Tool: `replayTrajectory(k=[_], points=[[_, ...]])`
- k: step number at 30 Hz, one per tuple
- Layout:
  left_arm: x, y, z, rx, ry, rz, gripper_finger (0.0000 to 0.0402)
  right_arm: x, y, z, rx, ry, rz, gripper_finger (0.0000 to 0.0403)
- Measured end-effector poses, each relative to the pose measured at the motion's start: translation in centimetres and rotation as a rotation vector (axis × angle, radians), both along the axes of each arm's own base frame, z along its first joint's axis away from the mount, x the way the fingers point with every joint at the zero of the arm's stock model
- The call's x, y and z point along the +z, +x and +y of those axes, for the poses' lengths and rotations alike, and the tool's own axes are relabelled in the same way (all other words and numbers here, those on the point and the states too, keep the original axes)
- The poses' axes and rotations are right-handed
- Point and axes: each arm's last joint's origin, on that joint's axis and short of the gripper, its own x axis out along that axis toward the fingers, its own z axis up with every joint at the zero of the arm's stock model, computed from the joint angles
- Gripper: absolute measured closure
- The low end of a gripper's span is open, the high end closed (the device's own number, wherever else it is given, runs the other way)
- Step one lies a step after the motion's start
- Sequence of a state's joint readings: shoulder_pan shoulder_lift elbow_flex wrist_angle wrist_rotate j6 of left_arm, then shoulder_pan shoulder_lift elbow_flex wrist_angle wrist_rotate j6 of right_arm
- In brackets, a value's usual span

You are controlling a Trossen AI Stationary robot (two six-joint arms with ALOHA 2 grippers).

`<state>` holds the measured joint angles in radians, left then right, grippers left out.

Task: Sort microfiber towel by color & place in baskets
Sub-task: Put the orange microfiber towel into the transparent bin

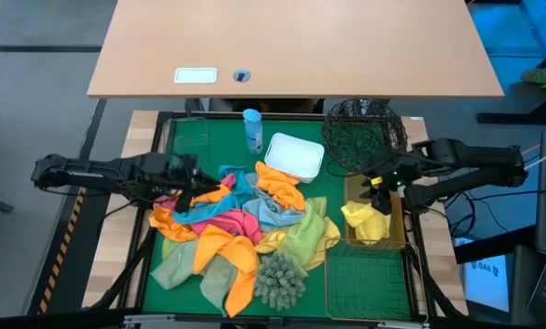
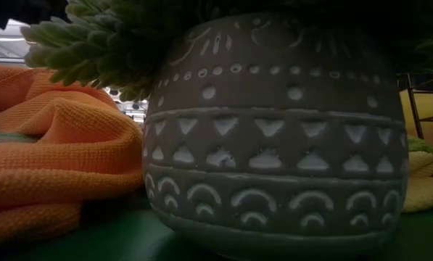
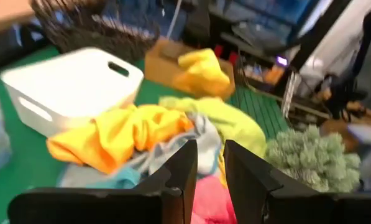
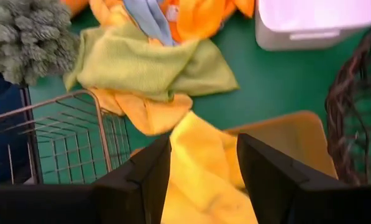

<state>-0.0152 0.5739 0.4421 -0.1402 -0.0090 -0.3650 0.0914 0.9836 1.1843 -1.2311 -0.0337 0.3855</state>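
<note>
The right gripper [image 1: 380, 182] hangs above the upper gold basket [image 1: 396, 239] on the table's right side, its fingers [image 4: 138, 177] spread apart with nothing between them. Directly under it a yellow towel [image 4: 201, 168] lies bunched in that basket, one corner draped over the left rim. Beside it stands a second gold basket [image 4: 61, 146], its wire floor bare. Behind the gripper sits the black mesh basket [image 1: 364, 132].

The left gripper [image 1: 183, 185] hovers at the left edge of the towel pile [image 1: 240, 228], fingers [image 3: 184, 174] slightly parted and holding nothing. Just beyond its tips in the left wrist view lie a pink towel [image 3: 213, 199], an orange one [image 3: 114, 134], a grey one [image 3: 191, 140] and a pale green one [image 3: 229, 121]. The pile covers the middle of the green mat [image 1: 176, 291]: orange, pink, teal, grey, yellow and pale green cloths overlap, well apart from the baskets except for a green-and-yellow edge that reaches the gold baskets' side.

A white tub [image 1: 294, 156] sits behind the pile, touching it, with an orange towel against its front. A clear tub [image 1: 190, 142] stands at the mat's back left, and a blue bottle [image 1: 252, 130] between the two tubs. A shaggy grey-green plant [image 1: 280, 279] in a patterned grey pot [image 2: 274, 138] stands at the pile's front edge, against an orange towel [image 2: 49, 167].
</note>
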Motion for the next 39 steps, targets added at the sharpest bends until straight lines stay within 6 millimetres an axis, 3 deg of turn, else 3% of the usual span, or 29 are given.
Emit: replayTrajectory(k=[7,16,24,39], points=[[1.4,1.8,-0.8,-0.046,0.005,0.15,0.0324,0.2,0.3,0.0,0.045,-0.025,-0.037,0.0219],[3.6,-0.5,-1.5,-0.104,0.037,0.585,0.0324,0.2,0.3,0.0,0.046,-0.026,-0.037,0.0219],[2.5,-1.5,-2.0,-0.083,0.03,0.781,0.0324,0.2,0.4,0.0,0.046,-0.025,-0.045,0.0219],[0.7,0.8,-2.8,-0.07,0.156,0.911,0.0324,0.4,0.8,0.1,0.046,-0.023,-0.088,0.0219]])
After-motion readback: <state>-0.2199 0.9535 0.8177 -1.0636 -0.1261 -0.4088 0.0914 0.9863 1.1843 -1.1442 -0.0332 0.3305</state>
